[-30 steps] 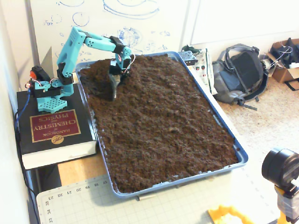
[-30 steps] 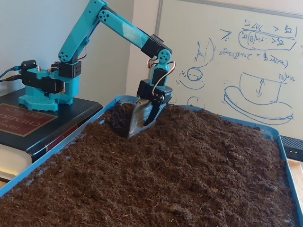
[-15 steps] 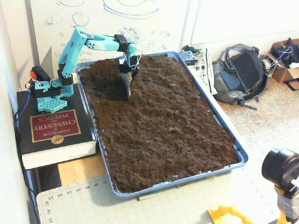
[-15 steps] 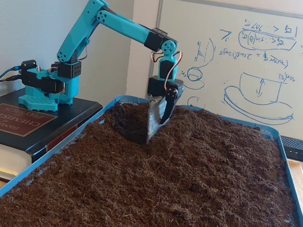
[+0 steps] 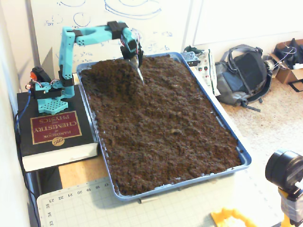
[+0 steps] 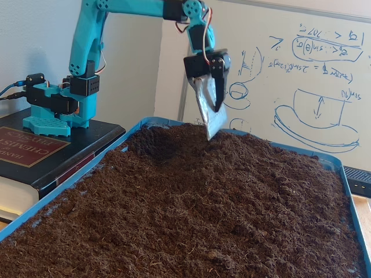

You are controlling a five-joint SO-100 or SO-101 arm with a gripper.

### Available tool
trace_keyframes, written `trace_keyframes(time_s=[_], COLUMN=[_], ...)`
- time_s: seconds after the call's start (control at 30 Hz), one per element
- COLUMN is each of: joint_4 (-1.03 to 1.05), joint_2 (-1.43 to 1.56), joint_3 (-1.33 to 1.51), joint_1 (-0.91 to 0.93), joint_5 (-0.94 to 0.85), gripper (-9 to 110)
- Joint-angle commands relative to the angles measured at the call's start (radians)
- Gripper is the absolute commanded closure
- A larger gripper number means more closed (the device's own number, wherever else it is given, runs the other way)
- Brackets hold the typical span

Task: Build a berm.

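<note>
A shallow blue plastic tray (image 5: 244,156) (image 6: 64,186) is filled to its rim with dark-brown, crumbly soil whose surface is lumpy and fibrous. At the tray's far end near the whiteboard (image 6: 301,75), the soil rises into the berm (image 5: 111,71) (image 6: 174,136), a low rounded mound with a shadowed dip on its arm side in the lower fixed view. The turquoise arm stands on a black hardcover book (image 5: 54,135) (image 6: 35,159) with a maroon label. Its claw (image 5: 139,71) (image 6: 211,124) hangs above the berm, clear of the soil in the lower view, tip pointing down. It carries a flat, grey metallic blade, tapered like a trowel, dusted with soil. The black finger lies against the blade's back, so the claw looks pressed together. A grey backpack (image 5: 244,73) lies on the floor beside the tray.
</note>
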Motion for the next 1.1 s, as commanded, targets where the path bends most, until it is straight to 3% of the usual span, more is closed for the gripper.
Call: trace_keyframes(time_s=[0.0, 0.27, 1.07], joint_4=[0.106, 0.364, 0.041], joint_2=[0.138, 0.149, -0.249], joint_3=[0.037, 0.253, 0.364], joint_1=[0.051, 0.19, 0.288], joint_5=[-0.028, -0.224, -0.278], gripper=[101, 101, 101])
